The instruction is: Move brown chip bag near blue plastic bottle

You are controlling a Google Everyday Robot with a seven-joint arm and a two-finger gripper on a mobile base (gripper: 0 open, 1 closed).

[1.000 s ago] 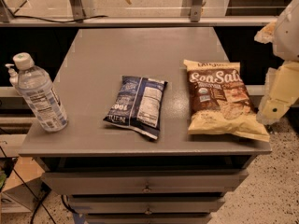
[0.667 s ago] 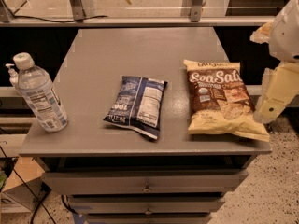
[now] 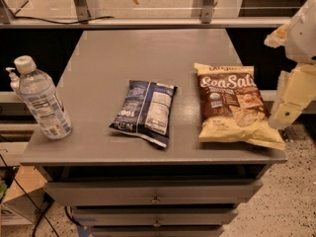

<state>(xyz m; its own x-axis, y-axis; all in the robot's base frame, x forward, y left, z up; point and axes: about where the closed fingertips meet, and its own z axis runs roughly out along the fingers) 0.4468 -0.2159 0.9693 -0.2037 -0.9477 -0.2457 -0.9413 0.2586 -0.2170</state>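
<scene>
Brown chip bag point(image 3: 234, 105) reads "Sea Salt"; hand point(image 3: 285, 110) hangs just beside it.

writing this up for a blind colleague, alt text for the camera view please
A brown chip bag lies flat on the right of a grey cabinet top, the robot's pale end effector just beside its right edge. A dark blue chip bag lies in the middle; a blue plastic bottle stands at the far left.

brown chip bag point(image 3: 236, 105): white "sea salt" on dark panel; smaller print above and below unreadable. dark blue chip bag point(image 3: 145, 110), blue plastic bottle point(image 3: 43, 105) label: print illegible. claw point(image 3: 284, 113) at right edge, just beside brown chip bag.
</scene>
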